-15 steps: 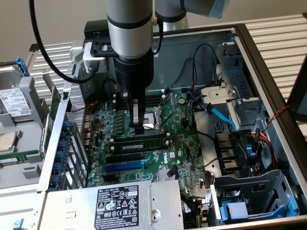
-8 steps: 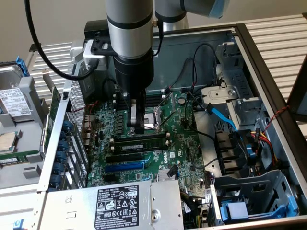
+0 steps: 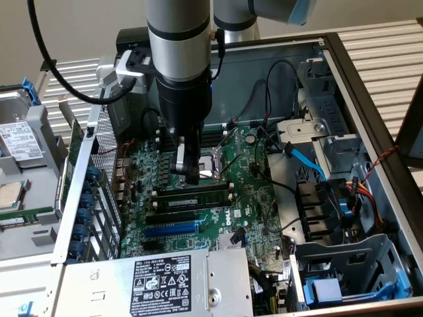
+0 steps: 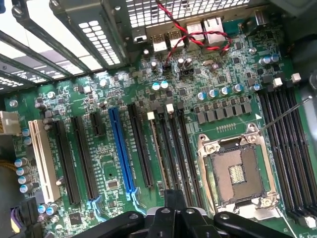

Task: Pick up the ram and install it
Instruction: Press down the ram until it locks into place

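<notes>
The ram [image 3: 192,196] is a long, narrow green stick standing on edge in a black memory slot on the green motherboard [image 3: 251,198], beside the processor socket. In the wrist view I see it edge-on as a thin pale line [image 4: 157,148] between the slot's white latches. My gripper [image 3: 190,176] hangs just above the board, between the socket and the ram. Its fingers are shut together with nothing between them. Its black fingertips [image 4: 173,198] point at the ends of the memory slots.
The open processor socket [image 3: 210,165] [image 4: 237,171] lies right by the gripper. A blue expansion slot [image 3: 170,230] [image 4: 121,148] and black slots run alongside. The power supply [image 3: 165,277], a drive cage [image 3: 344,264], blue cables [image 3: 307,162] and the case walls hem the board in.
</notes>
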You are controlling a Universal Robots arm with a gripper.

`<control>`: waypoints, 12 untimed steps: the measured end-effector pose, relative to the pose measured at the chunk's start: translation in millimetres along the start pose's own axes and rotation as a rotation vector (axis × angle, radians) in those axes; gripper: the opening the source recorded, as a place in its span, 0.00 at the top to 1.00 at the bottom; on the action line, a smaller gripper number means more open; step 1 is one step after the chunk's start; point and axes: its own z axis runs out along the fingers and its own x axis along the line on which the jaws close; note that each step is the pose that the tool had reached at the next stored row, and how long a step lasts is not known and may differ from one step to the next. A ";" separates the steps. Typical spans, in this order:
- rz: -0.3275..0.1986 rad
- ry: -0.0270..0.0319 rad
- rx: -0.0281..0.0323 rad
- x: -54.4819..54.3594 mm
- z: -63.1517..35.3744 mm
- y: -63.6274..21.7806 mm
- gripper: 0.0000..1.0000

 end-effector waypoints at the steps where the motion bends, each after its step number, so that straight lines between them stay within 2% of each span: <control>1: 0.014 -0.0004 0.0003 0.0 0.0 0.0 0.89; 12: 0.164 -0.0046 0.0034 0.0 0.0 0.0 0.89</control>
